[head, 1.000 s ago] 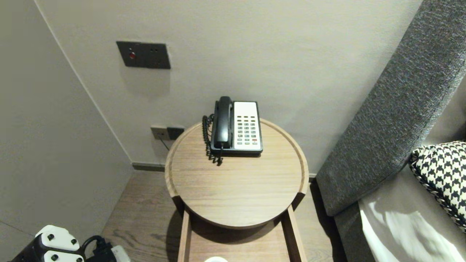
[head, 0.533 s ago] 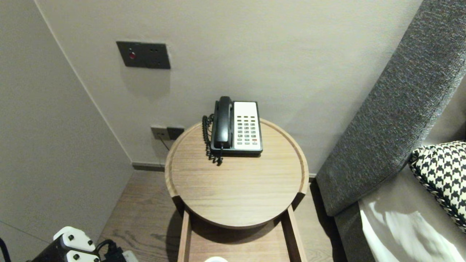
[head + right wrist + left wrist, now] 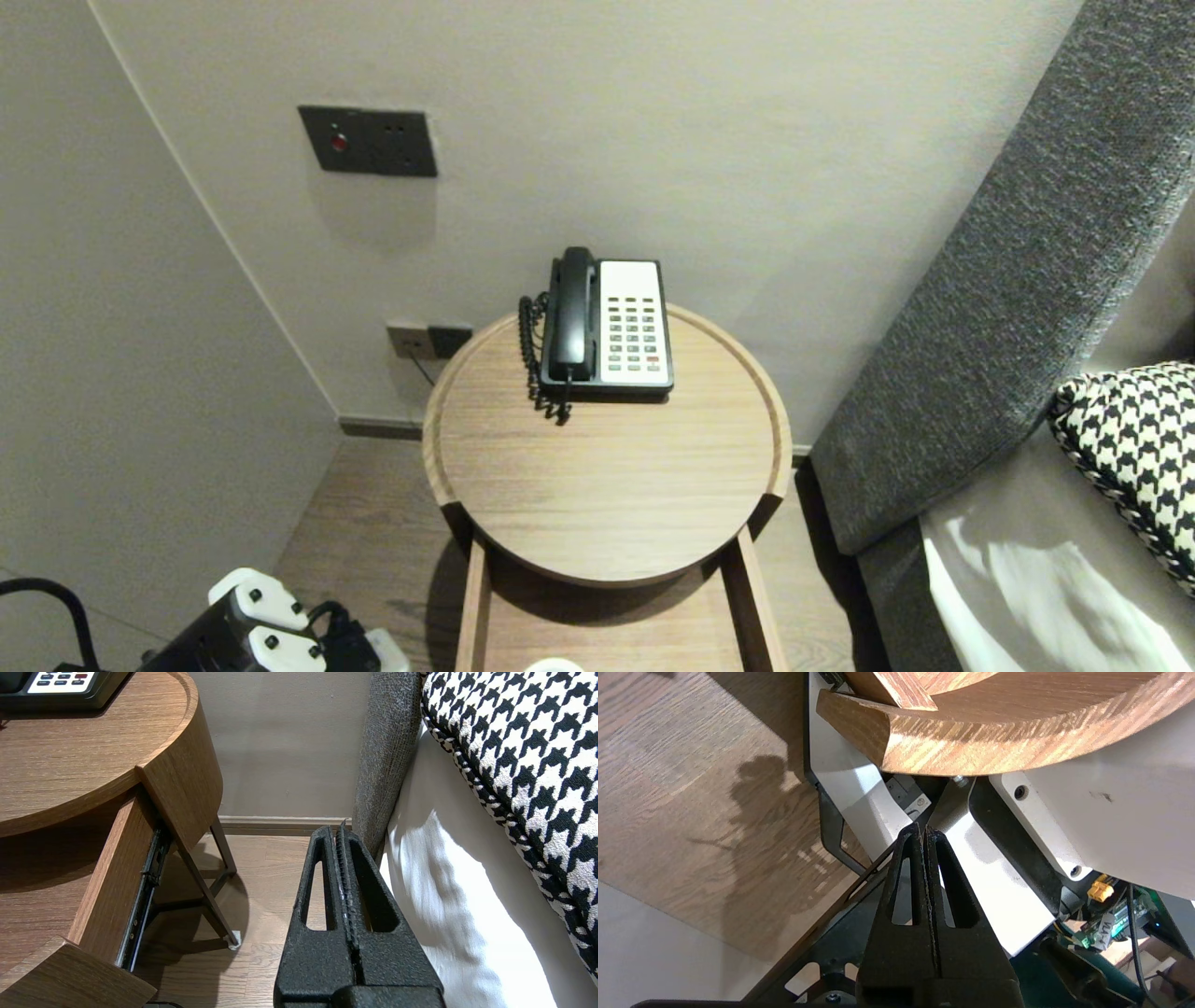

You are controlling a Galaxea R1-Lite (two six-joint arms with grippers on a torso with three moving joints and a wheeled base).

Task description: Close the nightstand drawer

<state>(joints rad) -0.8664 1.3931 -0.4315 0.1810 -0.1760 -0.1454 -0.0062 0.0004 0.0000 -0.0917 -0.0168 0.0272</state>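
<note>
A black and white desk telephone [image 3: 607,327] sits at the back of a round wooden side table [image 3: 607,485], its black handset [image 3: 571,313] on the cradle. Below the tabletop a drawer [image 3: 747,597] stands pulled out toward me. My left arm [image 3: 261,635] is low at the near left, beside the drawer. Its gripper [image 3: 923,830] is shut and empty, pointing under the curved wooden drawer front [image 3: 994,746] at my own white base [image 3: 1111,812]. My right gripper [image 3: 338,830] is shut and empty, hanging parked over the floor between the table and the bed.
A grey padded headboard [image 3: 1008,280] and a houndstooth pillow [image 3: 1134,448] fill the right side. A dark switch panel [image 3: 368,141] and a socket [image 3: 429,340] are on the wall behind. Something small and white [image 3: 553,665] shows in the drawer. Walls close in the left.
My left arm has slid rightward along the bottom of the head view, closer to the open drawer. The telephone, table and right arm have not moved.
</note>
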